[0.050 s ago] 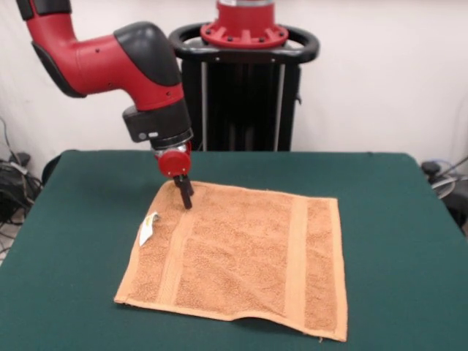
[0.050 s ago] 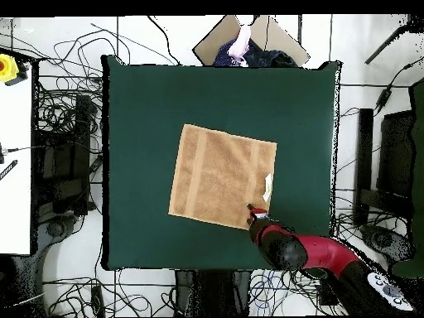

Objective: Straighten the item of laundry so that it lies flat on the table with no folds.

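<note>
- Lying spread near the middle of the desk [image 1: 66, 241], the orange-tan towel [image 1: 241, 256] looks almost flat, its two woven bands running straight across the pile.
- One small lift shows along its near edge in the front view, a shallow bump where the hem does not sit down on the felt; that seems the only fold left to smooth.
- It is soft terry, light and limp, I'd judge: it will drape and drag rather than slide stiffly, and the felt-like green top probably grips it, so a tug on one corner may stretch it rather than shift it whole.
- Corners and the flat hem bands look the best places to pinch; the thick pile in the middle would bunch.
- A small white tag [image 1: 149, 228] sticks out at one side edge, near the far corner.
- The gripper [image 1: 186, 196] is down at that far corner, touching or just above the cloth; its jaws look almost fully open, though I cannot tell whether any cloth is between them.
</note>
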You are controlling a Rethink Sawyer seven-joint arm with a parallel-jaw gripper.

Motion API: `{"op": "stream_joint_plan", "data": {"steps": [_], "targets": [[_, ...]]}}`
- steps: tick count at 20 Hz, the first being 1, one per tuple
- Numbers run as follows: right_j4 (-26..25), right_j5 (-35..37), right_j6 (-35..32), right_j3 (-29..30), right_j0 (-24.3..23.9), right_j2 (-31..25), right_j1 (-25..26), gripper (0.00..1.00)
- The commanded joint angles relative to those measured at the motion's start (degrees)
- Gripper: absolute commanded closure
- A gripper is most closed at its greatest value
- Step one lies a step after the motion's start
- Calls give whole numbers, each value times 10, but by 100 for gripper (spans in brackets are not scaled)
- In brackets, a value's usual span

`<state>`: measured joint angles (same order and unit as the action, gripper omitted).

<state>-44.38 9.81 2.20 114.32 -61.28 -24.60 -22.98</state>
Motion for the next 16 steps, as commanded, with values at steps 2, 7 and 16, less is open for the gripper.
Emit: {"op": "stream_joint_plan", "data": {"steps": [2,7,16], "targets": [[-53,97,-49,-202,-31,113,19,0],[-53,96,-48,-200,-32,111,18,0],[-48,92,-56,-195,-31,110,13,0]]}}
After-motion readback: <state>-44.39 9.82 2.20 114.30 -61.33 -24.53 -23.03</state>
